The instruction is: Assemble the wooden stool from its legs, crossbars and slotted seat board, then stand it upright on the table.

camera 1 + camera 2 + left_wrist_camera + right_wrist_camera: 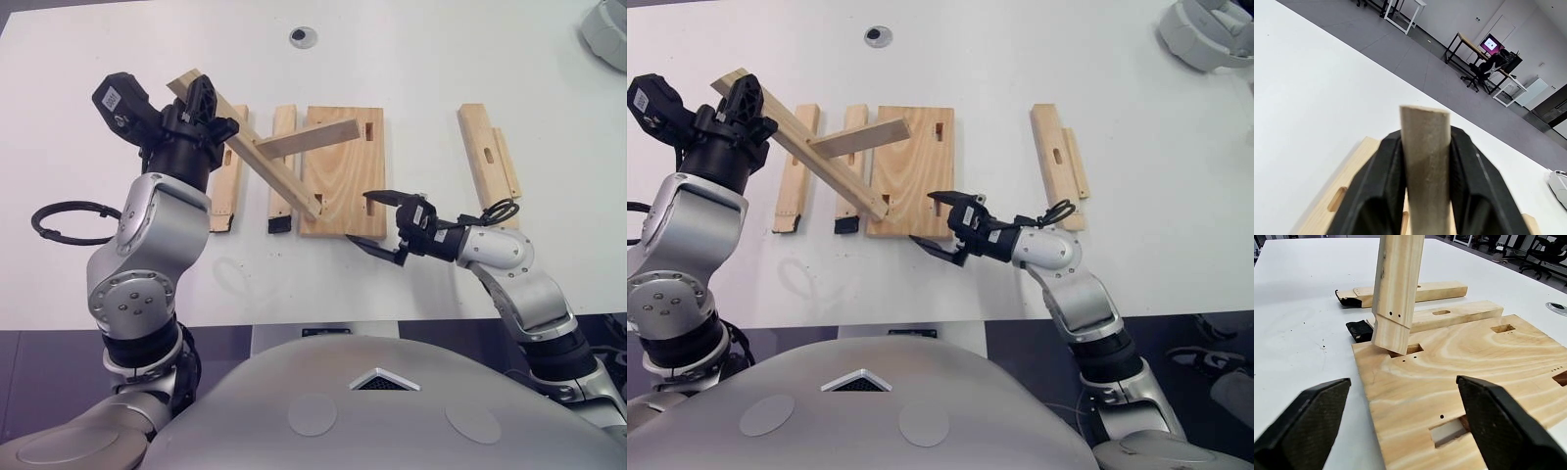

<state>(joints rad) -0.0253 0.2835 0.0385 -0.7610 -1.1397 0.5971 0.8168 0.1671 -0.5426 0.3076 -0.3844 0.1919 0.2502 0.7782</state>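
Nearest us in the head view is the right tool (360,219), fingers spread wide and holding nothing, at the near edge of the slotted seat board (348,186), which lies flat on the surface (118,39). Beyond it and to its left, the left tool (203,101) is clenched on the upper end of a leg (279,176) that slopes down to the board, a crossbar (318,137) joined partway along. Beneath that load lie two more legs (284,119), flat. Another leg, with a thin crossbar beside it, lies well off to the right tool's outer side.

The left wrist view adds the grip itself: the leg's end stands between both fingers (1371,196), pinched on its flat faces.

The right wrist view shows what the head view cannot: between the open pads (1308,416), the leg's notched foot meets the rim of a slot (1413,350), tilted and not seated.

We judge the wood light, stiff and smooth, so a long leg may pivot in an end grip. Taking it low, near the foot, should steer it better.
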